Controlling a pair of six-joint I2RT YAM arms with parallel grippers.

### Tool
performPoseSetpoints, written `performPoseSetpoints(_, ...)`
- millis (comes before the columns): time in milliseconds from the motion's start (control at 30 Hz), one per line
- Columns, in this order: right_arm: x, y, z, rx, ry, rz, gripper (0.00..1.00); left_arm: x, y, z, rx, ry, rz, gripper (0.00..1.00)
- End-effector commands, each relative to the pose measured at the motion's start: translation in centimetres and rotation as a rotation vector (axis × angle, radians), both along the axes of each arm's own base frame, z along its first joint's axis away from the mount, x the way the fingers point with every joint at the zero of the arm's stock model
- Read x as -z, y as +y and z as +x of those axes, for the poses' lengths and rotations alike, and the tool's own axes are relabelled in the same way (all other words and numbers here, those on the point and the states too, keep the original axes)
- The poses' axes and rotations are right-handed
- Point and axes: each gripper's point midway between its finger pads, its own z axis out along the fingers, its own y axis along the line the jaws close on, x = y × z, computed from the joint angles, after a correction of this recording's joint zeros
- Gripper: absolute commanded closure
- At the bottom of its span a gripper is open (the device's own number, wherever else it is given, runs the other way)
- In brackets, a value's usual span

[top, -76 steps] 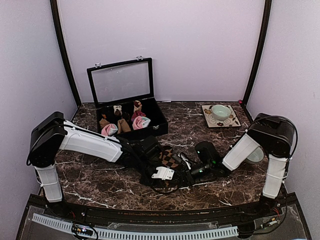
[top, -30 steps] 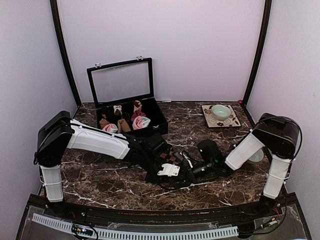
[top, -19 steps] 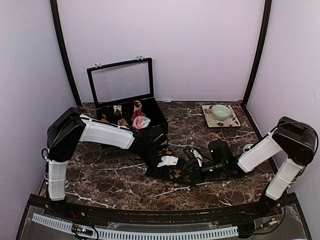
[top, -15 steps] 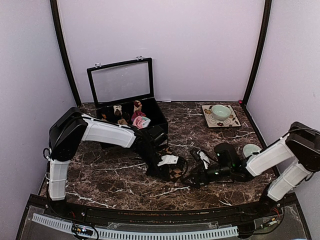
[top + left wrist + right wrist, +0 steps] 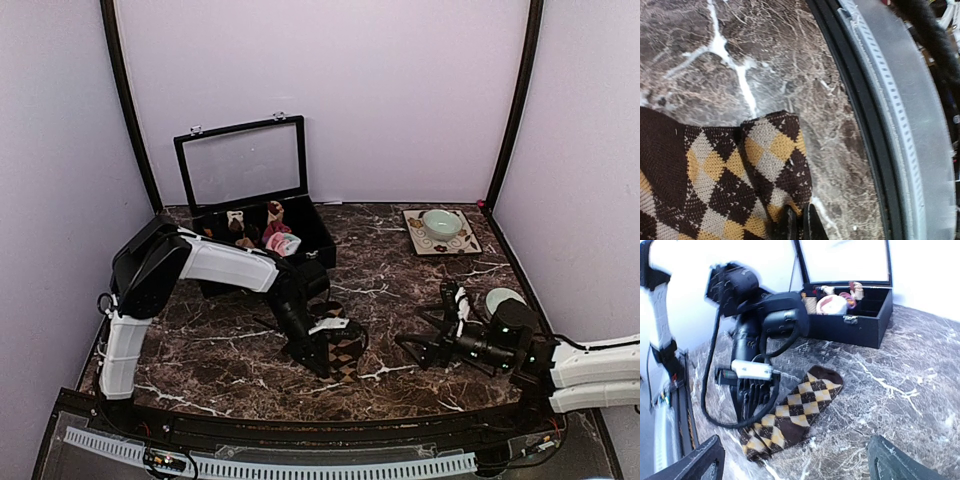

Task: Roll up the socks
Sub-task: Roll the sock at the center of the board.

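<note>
Right wrist | checked sock [image 5: 795, 412] diagonal | left pincer [image 5: 799, 225] seemingly pinching it | right pincer [image 5: 794, 450] spread

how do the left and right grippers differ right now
The left gripper is shut, pinching an edge of the brown argyle sock; the right gripper is wide open and holds nothing. The left gripper points down onto the sock; the right gripper sits apart from it, to its right, aimed across at it. The left is low over the marble table, the right higher up.
</note>
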Motion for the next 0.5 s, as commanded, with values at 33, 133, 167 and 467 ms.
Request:
performPoseSetpoints(33,0.9,2.4,-2.4,-0.155,-0.153,-0.131,0.03,3.3,3.7,-2.1,-0.035,0.231,0.253,1.0)
performPoseSetpoints(133,3.1,4.4,-4.0,-0.251,-0.182,-0.278,0.13,4.0,3.5,-0.7,-0.091,0.255,0.279,1.0)
performPoseSetpoints(167,3.7,5.0,-4.5,-0.284,-0.192,-0.318,0.17,4.4,3.4,-0.2,-0.105,0.245,0.295,1.0)
performPoseSetpoints(467,5.3,10.4,-7.2,-0.505,-0.3,-0.431,0.51,7.7,3.8,1.2,-0.127,0.225,0.443,1.0)
